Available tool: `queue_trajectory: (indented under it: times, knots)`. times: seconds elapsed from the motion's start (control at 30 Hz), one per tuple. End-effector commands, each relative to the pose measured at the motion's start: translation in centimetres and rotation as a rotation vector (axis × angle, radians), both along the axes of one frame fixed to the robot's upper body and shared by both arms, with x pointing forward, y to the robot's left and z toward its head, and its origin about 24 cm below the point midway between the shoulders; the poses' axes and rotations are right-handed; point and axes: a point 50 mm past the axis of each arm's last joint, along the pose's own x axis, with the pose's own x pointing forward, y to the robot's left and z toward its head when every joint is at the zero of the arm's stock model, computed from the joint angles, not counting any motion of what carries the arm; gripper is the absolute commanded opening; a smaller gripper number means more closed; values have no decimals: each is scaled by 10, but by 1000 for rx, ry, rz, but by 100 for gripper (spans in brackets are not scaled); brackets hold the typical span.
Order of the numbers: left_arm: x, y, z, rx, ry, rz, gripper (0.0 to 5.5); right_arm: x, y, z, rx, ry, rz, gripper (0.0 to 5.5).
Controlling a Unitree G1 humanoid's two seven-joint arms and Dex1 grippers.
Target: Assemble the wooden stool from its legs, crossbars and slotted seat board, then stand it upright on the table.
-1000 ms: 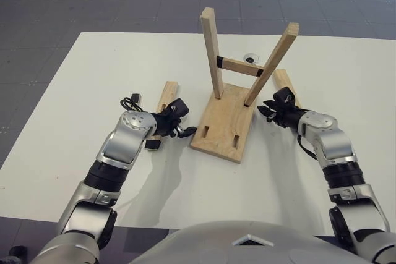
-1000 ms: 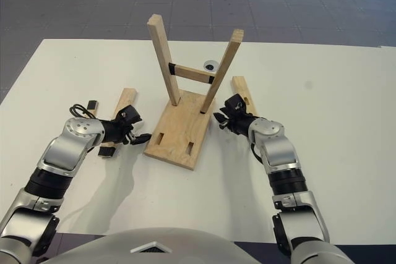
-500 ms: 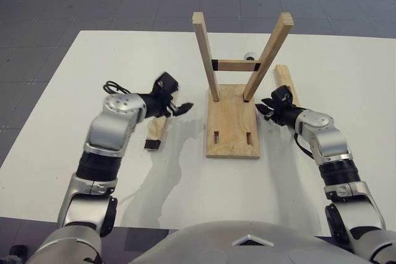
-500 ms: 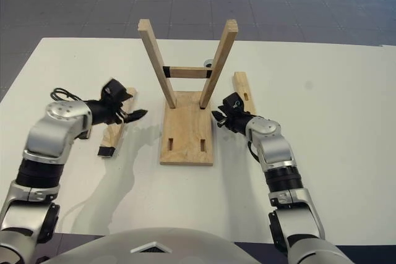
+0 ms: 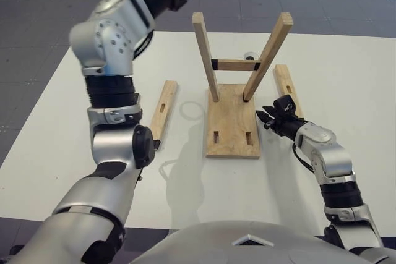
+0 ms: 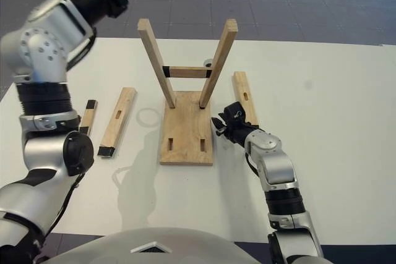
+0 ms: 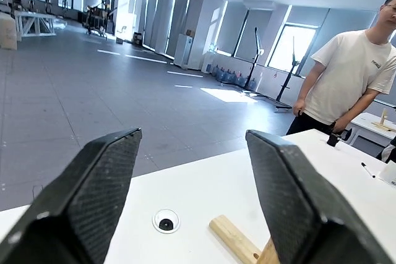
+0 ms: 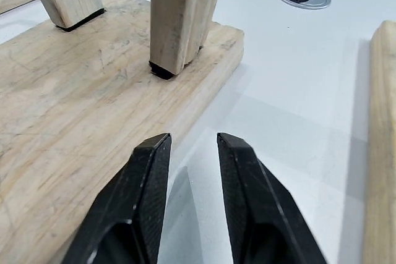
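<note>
My right gripper (image 8: 192, 140) is slightly parted and empty. It sits low over the table (image 5: 346, 78), just beside the right edge of the seat board (image 5: 232, 119) and near the foot of the right leg (image 5: 267, 57). My left gripper (image 7: 193, 140) is spread wide, also empty, and raised high above the far side of the table near the top of the left leg (image 5: 205, 57).

The board lies flat mid-table with those two legs standing in its far slots. They are joined by a crossbar (image 5: 235, 65), and both lean outward. The two near slots are empty. One loose leg (image 5: 162, 110) lies to the left of the board and another (image 5: 284, 85) to the right.

My main worry is the right gripper. A small nudge sideways would push the board or catch the leg's base, and the leaning frame could rock out of its slots. The raised left arm is the other risk, since coming down carelessly it could clip the left leg's top and topple the frame.

I can't tell how deeply either leg is seated. The right gripper covers the near end of the right loose leg. A short dark-tipped piece (image 6: 88, 117) lies to the left of the left loose leg. It is probably the second crossbar, though I can't be sure.
</note>
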Motion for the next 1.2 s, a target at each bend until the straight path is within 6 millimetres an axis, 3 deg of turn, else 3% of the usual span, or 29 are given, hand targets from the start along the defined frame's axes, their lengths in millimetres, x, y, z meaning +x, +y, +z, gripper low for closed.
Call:
queue_trajectory:
  times: [0.03, 0.33, 0.43, 0.47, 0.53, 0.67, 0.73, 0.77, 0.8, 0.9, 0.93, 0.97, 1.03, 1.07, 1.1, 1.13, 1.2]
  knots:
    - [15, -13, 0, 79, -19, 36, 318, 1, 4, 3, -7, -6, 5, 136]
    - [28, -23, -10, 140, -10, 15, 318, -1, 6, 1, -6, -3, -1, 136]
    - [28, -17, -2, 139, -37, 32, 318, 0, 6, 2, -5, -3, -3, 136]
    - [28, -15, 5, 138, -65, 42, 318, 0, 5, 2, -5, -3, -4, 136]
    - [24, -13, 40, 70, -199, 61, 318, 0, 5, 2, -6, -3, -5, 136]
    - [2, -7, 127, -75, -497, 62, 318, 0, 7, 2, -2, -5, -4, 136]
    - [-3, -3, 146, -102, -550, 67, 318, 0, 8, 2, 0, -5, -2, 136]
    - [0, -3, 143, -102, -534, 68, 318, 0, 8, 2, 1, -5, -3, 136]
    - [4, -4, 136, -92, -507, 69, 318, 0, 8, 2, 1, -5, -4, 136]
    - [22, -10, 71, -13, -291, 46, 318, -1, 7, 1, -1, -3, -4, 136]
    - [26, -13, 35, 25, -168, 21, 318, -1, 7, 1, -1, -2, -3, 136]
    - [27, -15, -13, 78, 5, 0, 318, -2, 8, 1, -1, -2, -4, 136]
    - [5, -20, -114, 240, 352, -57, 318, -2, 8, 1, 1, -2, -7, 136]
    - [-12, -20, -146, 300, 458, -90, 318, -1, 8, 1, 2, -4, -8, 136]
    - [-24, -21, -158, 334, 492, -127, 318, 0, 8, 2, 2, -5, -9, 136]
    - [-25, -20, -151, 328, 476, -133, 318, 1, 7, 2, 1, -7, -10, 136]
    - [-11, -19, -114, 300, 347, -113, 318, 0, 5, 0, -3, -4, -19, 136]
